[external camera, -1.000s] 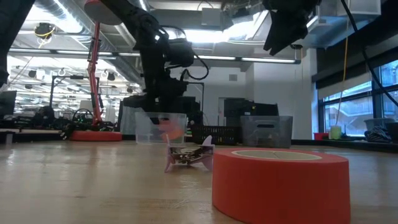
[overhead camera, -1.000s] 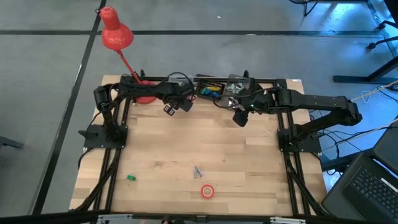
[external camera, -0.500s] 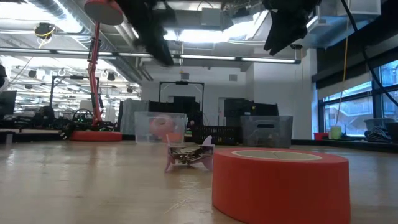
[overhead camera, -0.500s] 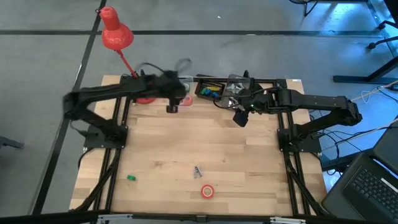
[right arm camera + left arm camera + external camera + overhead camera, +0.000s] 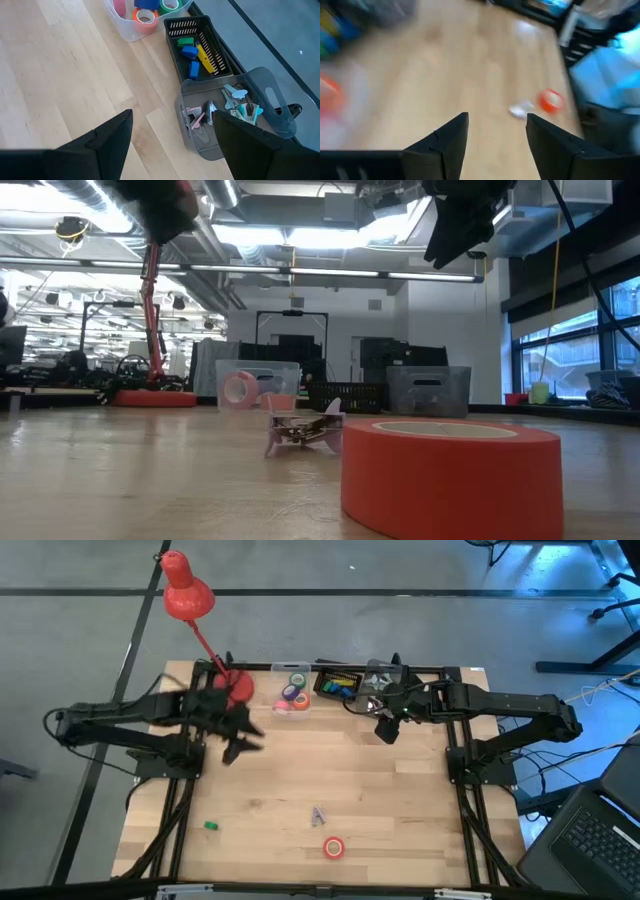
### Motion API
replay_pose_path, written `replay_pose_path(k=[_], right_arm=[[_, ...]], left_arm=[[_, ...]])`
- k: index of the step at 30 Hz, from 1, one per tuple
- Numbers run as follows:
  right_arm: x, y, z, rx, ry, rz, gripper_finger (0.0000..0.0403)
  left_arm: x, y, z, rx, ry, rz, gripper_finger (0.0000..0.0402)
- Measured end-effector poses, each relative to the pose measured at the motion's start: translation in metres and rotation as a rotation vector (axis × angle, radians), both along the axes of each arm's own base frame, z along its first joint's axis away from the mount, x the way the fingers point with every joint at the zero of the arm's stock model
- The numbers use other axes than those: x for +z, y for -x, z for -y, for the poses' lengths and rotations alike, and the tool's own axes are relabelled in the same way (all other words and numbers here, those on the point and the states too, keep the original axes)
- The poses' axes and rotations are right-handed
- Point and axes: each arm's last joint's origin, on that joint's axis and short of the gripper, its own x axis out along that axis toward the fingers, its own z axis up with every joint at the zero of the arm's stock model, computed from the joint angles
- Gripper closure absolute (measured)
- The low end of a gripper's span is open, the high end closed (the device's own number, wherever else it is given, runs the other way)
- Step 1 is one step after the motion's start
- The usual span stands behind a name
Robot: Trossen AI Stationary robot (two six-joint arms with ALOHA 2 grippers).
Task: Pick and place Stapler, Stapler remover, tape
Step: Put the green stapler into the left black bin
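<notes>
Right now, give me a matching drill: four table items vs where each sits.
Items:
1. red tape roll
2. staple remover
3. green block
4. blue blocks

Places:
A. in the black basket
B. near table edge, right of centre
C. near edge, left side
D. bare wood just behind the red roll

Pairs: 1-B, 2-D, 3-C, 4-A
</notes>
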Motion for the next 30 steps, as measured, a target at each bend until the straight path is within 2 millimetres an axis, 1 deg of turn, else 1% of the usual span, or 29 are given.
replay_pose_path(k=[4,6,10,13,18,23,27,30], right_arm=[[0.0,0.0,0.0,0.0,0.001,0.0,0.0124],[0.0,0.0,0.0,0.001,0.001,0.0,0.0124],[0.0,0.0,0.0,0.002,0.002,0.0,0.0124],[0.0,0.0,0.0,-0.002,-0.001,0.005,0.0124],[0.002,-0.002,0.0,-0.004,0.0,0.032,0.0124],[0.002,-0.003,0.0,-0.004,0.001,0.038,0.0124],[0.003,-0.004,0.0,-0.006,0.004,0.058,0.0124],[0.004,-0.006,0.0,-0.005,0.006,0.078,0.0124]], left_arm=[[-0.034,0.012,0.028,0.004,0.23,-0.081,0.0213],[-0.048,0.016,0.042,0.0,0.309,-0.148,0.0213],[-0.07,0.023,0.068,0.005,0.378,-0.271,0.0213],[-0.079,0.03,0.086,0.006,0.405,-0.352,0.0213],[-0.09,0.039,0.115,-0.015,0.369,-0.442,0.0213],[-0.106,0.051,0.143,-0.074,0.292,-0.567,0.0213],[-0.123,0.062,0.158,-0.146,0.182,-0.695,0.0213],[-0.134,0.067,0.168,-0.203,0.107,-0.757,0.0213]])
